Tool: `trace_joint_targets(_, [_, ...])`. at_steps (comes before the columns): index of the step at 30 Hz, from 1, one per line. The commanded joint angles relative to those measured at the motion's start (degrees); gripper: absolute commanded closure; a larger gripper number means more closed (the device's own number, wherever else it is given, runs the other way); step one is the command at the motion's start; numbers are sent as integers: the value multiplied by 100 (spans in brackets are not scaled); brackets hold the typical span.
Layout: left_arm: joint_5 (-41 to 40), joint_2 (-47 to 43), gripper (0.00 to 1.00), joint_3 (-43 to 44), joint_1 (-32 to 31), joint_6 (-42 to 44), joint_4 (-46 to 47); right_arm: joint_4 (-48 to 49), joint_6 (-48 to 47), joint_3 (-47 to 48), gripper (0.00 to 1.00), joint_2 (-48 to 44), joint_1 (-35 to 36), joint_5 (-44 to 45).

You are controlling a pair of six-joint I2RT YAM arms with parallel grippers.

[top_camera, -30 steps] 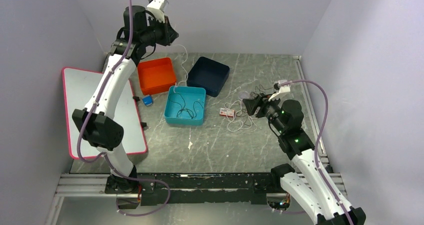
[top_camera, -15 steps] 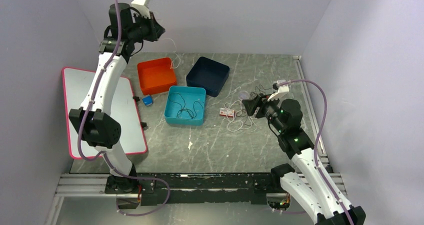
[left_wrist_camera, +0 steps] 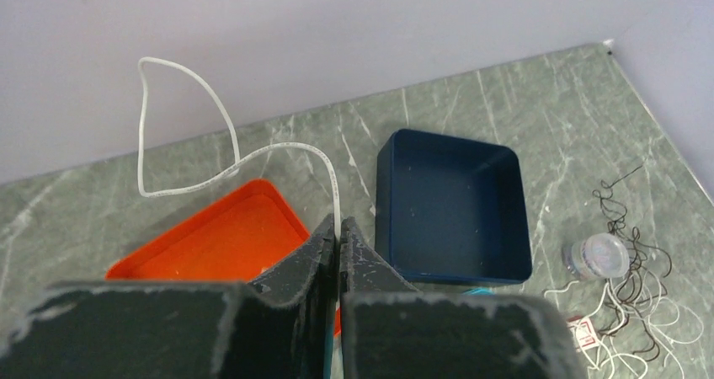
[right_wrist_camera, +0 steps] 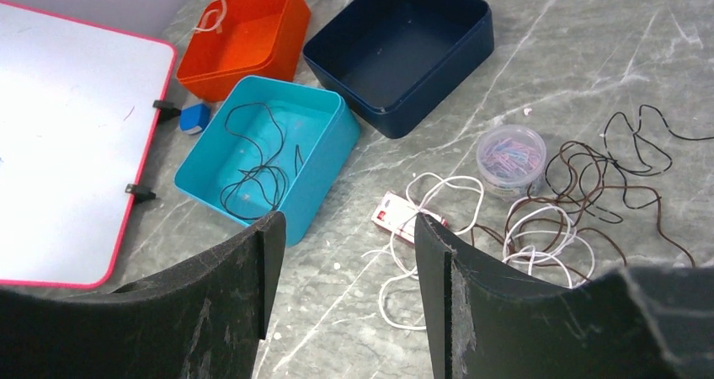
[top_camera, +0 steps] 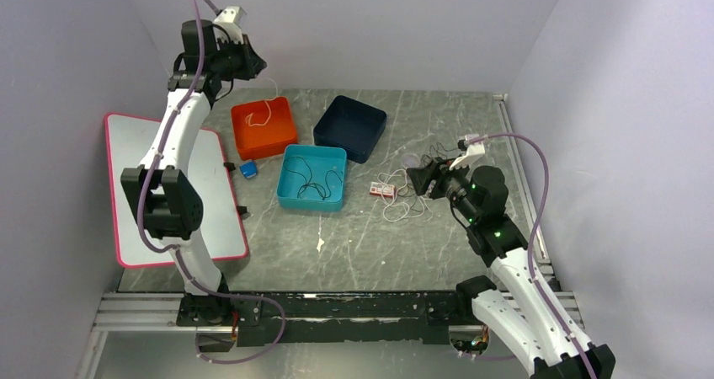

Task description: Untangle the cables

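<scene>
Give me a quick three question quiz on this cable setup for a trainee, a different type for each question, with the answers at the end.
1. True or false: the left gripper is shut on a white cable.
2. Which tray holds a black cable: A orange, B teal, C navy?
3. Fill in: the right gripper is ____ and holds nothing.

Key
1. True.
2. B, the teal tray.
3. Open.
</scene>
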Motion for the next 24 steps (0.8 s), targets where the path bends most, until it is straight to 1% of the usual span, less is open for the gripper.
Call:
trace_joint_targets(1, [220, 168, 93, -273, 94, 34, 324, 133, 4, -68, 39, 35, 1, -57])
trace_joint_targets(9, [80, 513, 93, -735, 142, 65, 314, 146, 36, -116, 38, 3, -6, -94])
trace_joint_targets(13, [-11, 814, 93, -674, 156, 160, -100, 126, 44, -101, 39, -4, -7, -114])
trace_joint_targets(19, [-192, 1058, 93, -743, 161, 404, -470, 96, 30, -76, 39, -10, -4, -137])
trace_joint_targets(24, [-149, 1439, 93, -456, 156, 749, -1137, 125, 64, -84, 39, 18, -5, -192])
